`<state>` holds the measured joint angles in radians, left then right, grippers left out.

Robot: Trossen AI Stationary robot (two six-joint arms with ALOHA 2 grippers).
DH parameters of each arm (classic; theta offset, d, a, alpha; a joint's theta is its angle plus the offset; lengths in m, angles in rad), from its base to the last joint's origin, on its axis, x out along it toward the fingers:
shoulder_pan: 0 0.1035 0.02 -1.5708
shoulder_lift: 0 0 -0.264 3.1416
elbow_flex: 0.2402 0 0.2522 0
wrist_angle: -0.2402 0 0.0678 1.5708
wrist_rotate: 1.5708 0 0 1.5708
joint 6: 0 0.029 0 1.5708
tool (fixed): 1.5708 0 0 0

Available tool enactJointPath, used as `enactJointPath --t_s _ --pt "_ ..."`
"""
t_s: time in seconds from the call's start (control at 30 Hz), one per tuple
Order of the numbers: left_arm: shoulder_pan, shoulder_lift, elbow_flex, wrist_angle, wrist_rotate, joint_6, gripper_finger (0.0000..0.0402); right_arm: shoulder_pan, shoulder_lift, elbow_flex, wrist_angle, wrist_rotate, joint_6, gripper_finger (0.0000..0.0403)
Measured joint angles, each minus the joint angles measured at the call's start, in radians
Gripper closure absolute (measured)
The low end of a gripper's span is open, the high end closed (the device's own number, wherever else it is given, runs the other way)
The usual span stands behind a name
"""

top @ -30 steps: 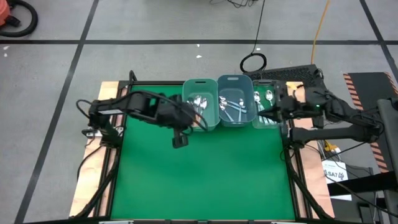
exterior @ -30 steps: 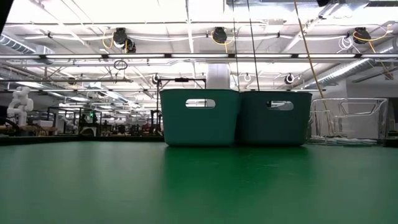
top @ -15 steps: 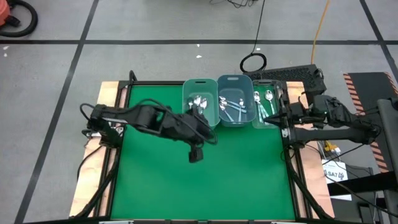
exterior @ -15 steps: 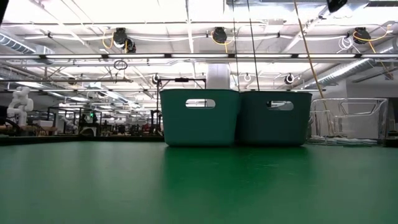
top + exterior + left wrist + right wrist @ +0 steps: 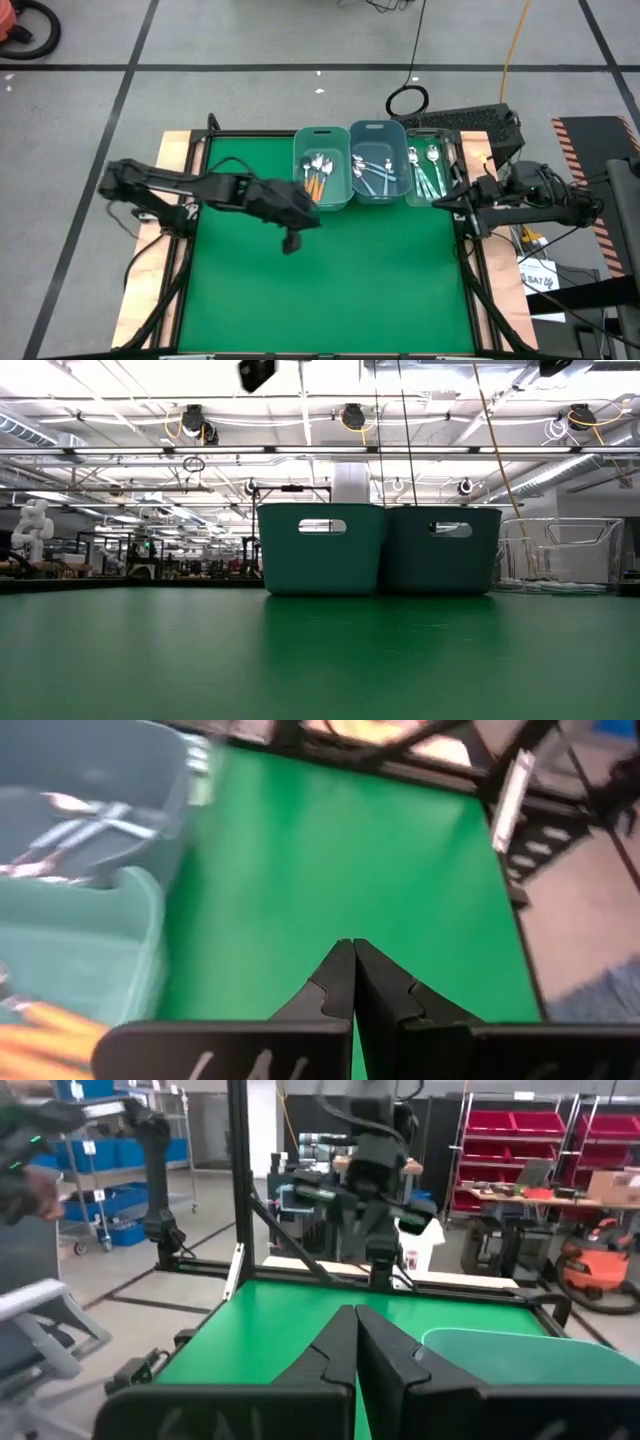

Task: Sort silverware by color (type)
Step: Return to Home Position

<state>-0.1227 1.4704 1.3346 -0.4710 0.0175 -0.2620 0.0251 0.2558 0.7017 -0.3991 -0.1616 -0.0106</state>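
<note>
Three bins stand side by side at the table's far edge. The left teal bin (image 5: 322, 165) holds orange-handled spoons (image 5: 314, 183), the middle bin (image 5: 378, 172) light-blue-handled spoons (image 5: 374, 176), and the right clear bin (image 5: 430, 175) teal-green-handled spoons (image 5: 427, 178). My left gripper (image 5: 291, 241) hangs over the green mat just near of the left bin, shut and empty (image 5: 352, 946). My right gripper (image 5: 453, 204) sits at the table's right edge beside the right bin, shut and empty (image 5: 355, 1312). The orange spoons (image 5: 30, 1040) show blurred in the left wrist view.
The green mat (image 5: 330, 290) spreads bare near of the bins. A black frame (image 5: 470, 270) borders the mat. In the low view, the two teal bins (image 5: 322, 547) and the clear one (image 5: 560, 555) stand at the far side. Cables and equipment lie right of the table.
My left gripper has swung out over the mat toward the near-right, then drawn back toward the left, dropping into the low view's top edge. My right arm has pulled back from the right bin toward the table's right edge. The spoons lie as before.
</note>
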Motion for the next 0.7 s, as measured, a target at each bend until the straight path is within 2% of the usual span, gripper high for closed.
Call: enactJointPath --t_s 0.17,0.27,0.33,0.43,0.6,0.7 --pt "-0.005 -0.223 -0.196 0.024 -0.117 -0.069 0.0400 0.001 -0.005 -0.011 -0.004 0.002 -0.066 0.0403" --pt "-0.013 -0.311 -0.228 -0.061 -0.174 -0.119 0.0400 0.001 -0.005 -0.064 0.032 0.006 -0.082 0.0403" --pt "-0.014 -0.353 -0.210 -0.167 -0.187 -0.097 0.0399 0.001 -0.005 -0.124 0.070 0.008 -0.084 0.0403" --pt "-0.015 -0.365 -0.162 -0.336 -0.184 -0.086 0.0389 0.001 -0.007 -0.211 0.163 0.009 -0.082 0.0403" --pt "-0.017 -0.359 -0.154 -0.341 -0.229 0.042 0.0382 0.001 -0.005 -0.319 0.266 0.010 -0.083 0.0403" --pt "-0.016 -0.368 -0.217 -0.297 -0.229 0.079 0.0385 0.001 -0.006 -0.378 0.336 0.026 -0.078 0.0403"
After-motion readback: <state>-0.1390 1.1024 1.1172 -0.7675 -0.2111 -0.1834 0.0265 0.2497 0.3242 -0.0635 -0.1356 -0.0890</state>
